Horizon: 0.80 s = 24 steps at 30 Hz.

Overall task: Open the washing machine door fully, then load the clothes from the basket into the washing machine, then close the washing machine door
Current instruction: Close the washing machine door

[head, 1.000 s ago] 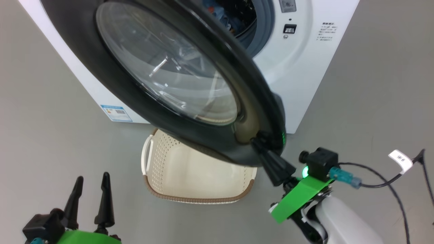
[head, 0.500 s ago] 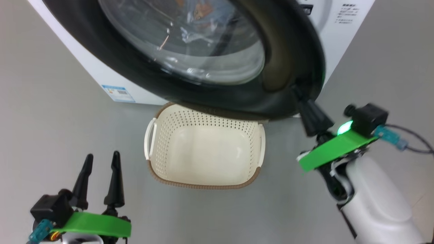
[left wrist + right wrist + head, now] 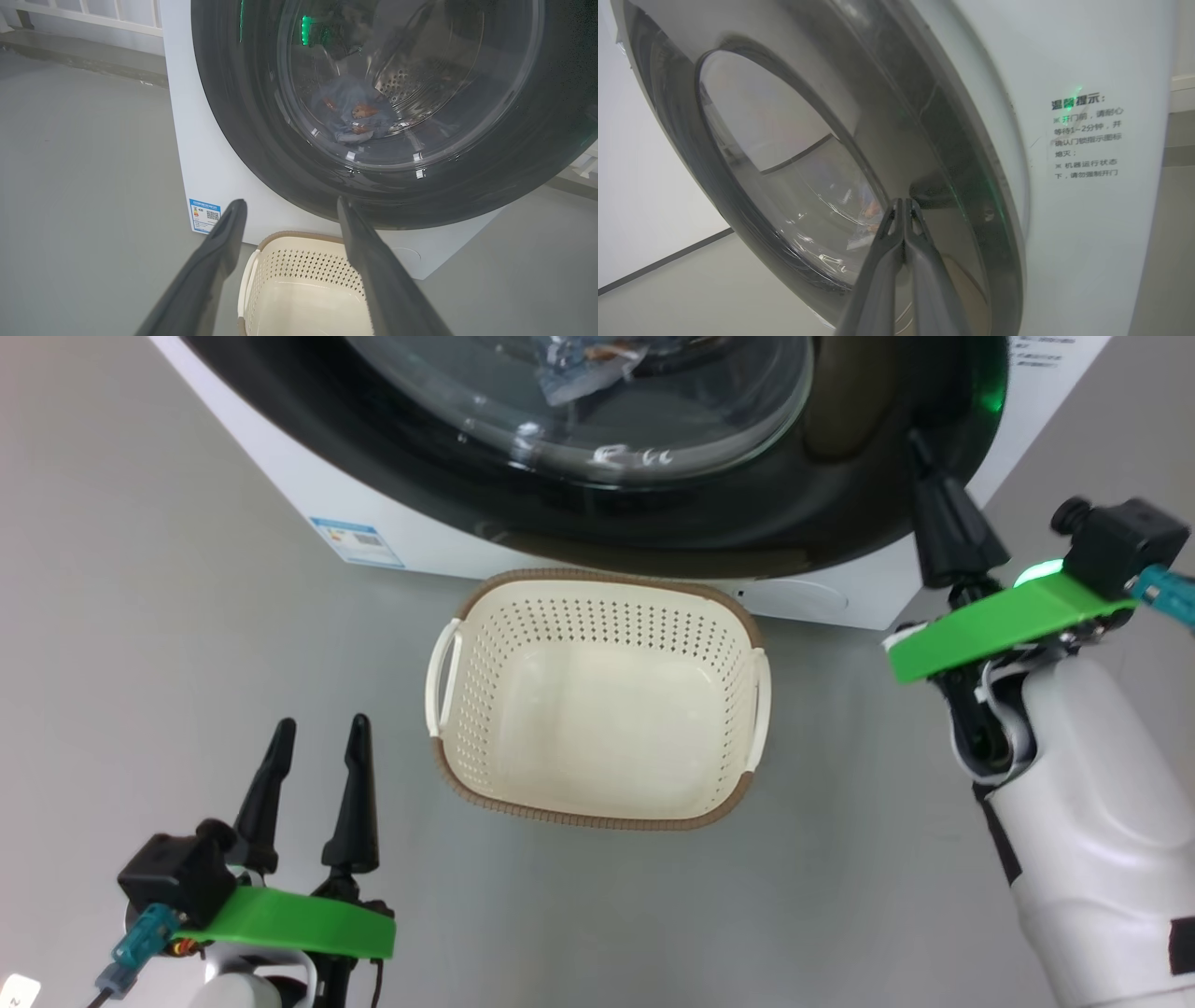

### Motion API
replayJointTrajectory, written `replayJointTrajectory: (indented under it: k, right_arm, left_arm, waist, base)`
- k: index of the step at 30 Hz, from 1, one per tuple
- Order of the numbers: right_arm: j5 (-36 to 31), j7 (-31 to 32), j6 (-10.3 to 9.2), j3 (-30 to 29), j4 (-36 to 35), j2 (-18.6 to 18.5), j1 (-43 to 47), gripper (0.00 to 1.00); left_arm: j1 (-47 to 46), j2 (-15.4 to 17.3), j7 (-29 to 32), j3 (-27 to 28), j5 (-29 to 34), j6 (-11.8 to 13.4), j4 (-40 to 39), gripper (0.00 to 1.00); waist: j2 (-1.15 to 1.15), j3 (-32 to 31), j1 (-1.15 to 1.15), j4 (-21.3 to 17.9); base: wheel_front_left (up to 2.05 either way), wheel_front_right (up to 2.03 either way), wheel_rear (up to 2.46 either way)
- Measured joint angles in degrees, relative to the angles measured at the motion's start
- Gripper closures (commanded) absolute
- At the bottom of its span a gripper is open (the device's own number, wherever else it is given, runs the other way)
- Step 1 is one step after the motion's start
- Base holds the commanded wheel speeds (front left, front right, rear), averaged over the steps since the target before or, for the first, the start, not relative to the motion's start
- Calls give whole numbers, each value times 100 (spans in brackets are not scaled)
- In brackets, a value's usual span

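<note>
The washing machine (image 3: 196, 154) stands on the floor. A second ago the washing machine door (image 3: 709, 527) was swung out over the basket; it now lies almost flat against the front. Whether the latch has caught cannot be told. The basket (image 3: 597, 616) sits empty on the floor just before the machine. The clothes (image 3: 350, 116) show through the glass, inside the drum. The right gripper (image 3: 903, 203), fingers pressed together and holding nothing, bears on the door's ring. The left gripper (image 3: 322, 723) hangs with fingers wide, empty. Judgement: loading is done and closing nearly so; a firm last push may be needed.

Door (image 3: 653, 523) now nearly against machine (image 3: 308, 476)
</note>
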Motion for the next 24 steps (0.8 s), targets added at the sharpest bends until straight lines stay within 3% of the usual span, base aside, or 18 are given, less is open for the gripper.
replayJointTrajectory:
  k: [11,22,23,24]
  right_arm:
    - [-115,0,7,-524,272,60,-503,100]
    - [-231,0,2,-258,297,75,-552,100]
    - [-231,0,0,-210,274,75,-519,94]
    - [-231,-1,0,-165,238,76,-453,64]
  left_arm:
    - [-161,-10,-1,-118,-2,0,-25,0]
    - [-226,-8,0,-109,-9,0,63,0]
    - [-225,-2,-1,-102,-11,0,89,0]
    - [-220,2,0,-92,-20,0,116,0]
  waist:
    - [0,227,0,156]
    - [0,135,0,117]
    - [0,109,0,97]
    - [0,83,0,75]
  base:
    - [0,0,0]
    - [0,0,0]
    - [0,0,0]
    - [0,0,0]
